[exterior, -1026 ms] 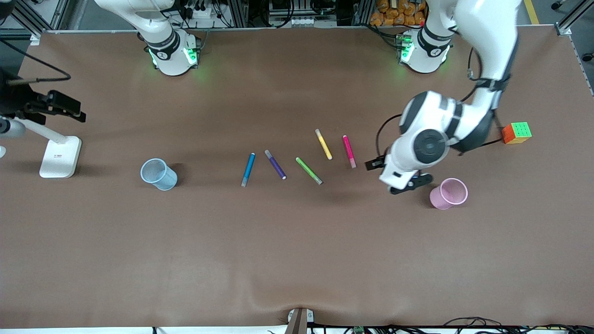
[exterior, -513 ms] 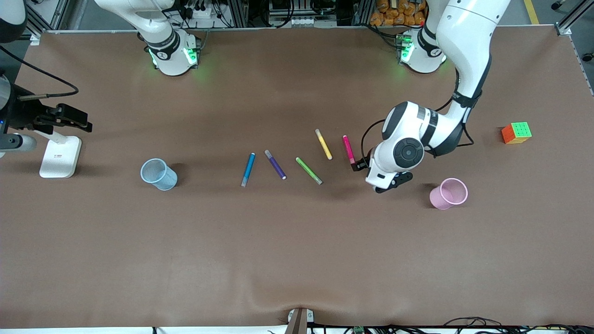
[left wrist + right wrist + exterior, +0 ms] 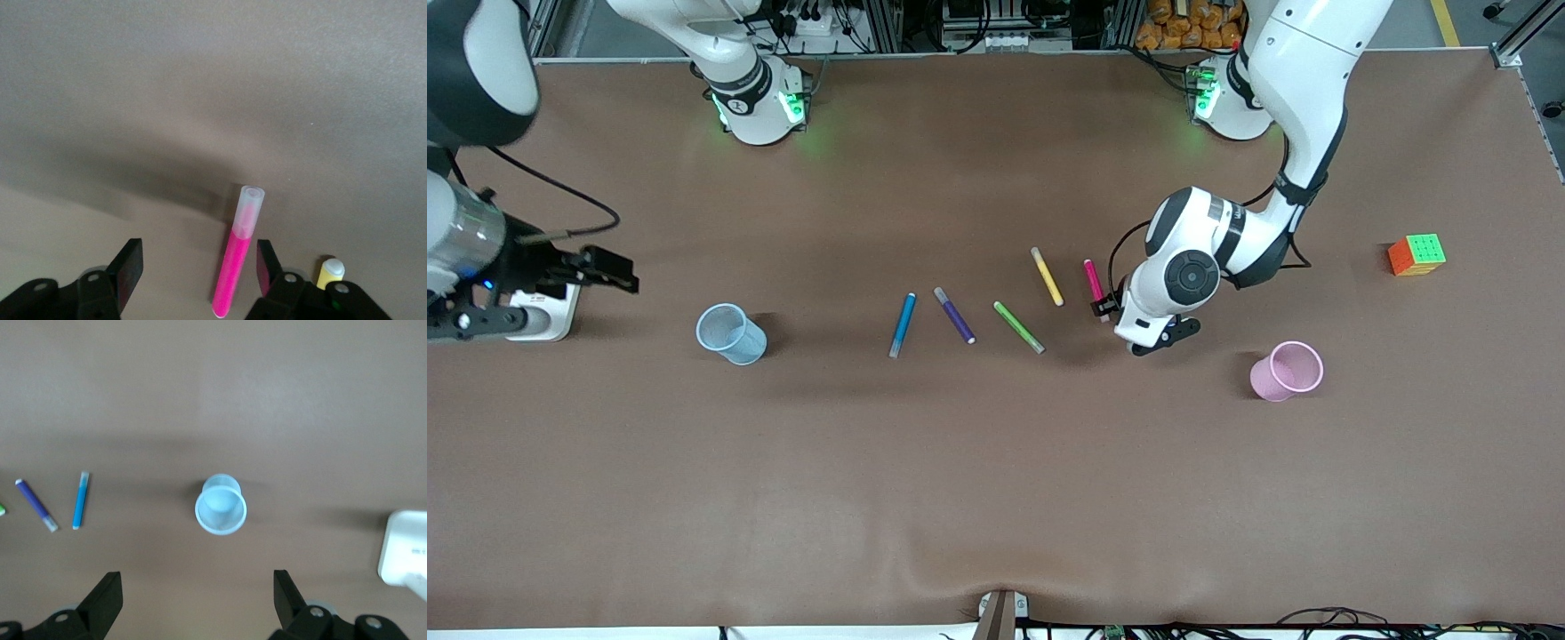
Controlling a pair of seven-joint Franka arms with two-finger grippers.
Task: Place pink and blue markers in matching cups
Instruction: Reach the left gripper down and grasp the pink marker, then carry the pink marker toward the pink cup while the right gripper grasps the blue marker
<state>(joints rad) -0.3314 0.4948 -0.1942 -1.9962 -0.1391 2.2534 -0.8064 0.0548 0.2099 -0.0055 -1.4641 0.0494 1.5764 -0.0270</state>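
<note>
The pink marker (image 3: pixel 1093 281) lies on the brown table beside a yellow pen, pale cap end toward the front camera. My left gripper (image 3: pixel 198 264) is low over it, open. The marker (image 3: pixel 233 267) lies between the jaws, close to one finger, and neither finger touches it. The pink cup (image 3: pixel 1288 371) stands toward the left arm's end. The blue marker (image 3: pixel 903 324) lies near the table's middle, and the blue cup (image 3: pixel 731 333) stands toward the right arm's end. My right gripper (image 3: pixel 195 587) hangs high and wide open, holding nothing, with the blue cup (image 3: pixel 221 505) in its view.
Purple (image 3: pixel 954 315), green (image 3: pixel 1019 327) and yellow (image 3: pixel 1047 276) pens lie between the two markers. A colour cube (image 3: pixel 1416 254) sits toward the left arm's end. A white stand (image 3: pixel 560 307) sits toward the right arm's end, partly covered by the right arm (image 3: pixel 463 240).
The left gripper has travelled from beside the pink cup to the pink marker, and its jaws have narrowed. The right arm has swung in toward the blue cup.
</note>
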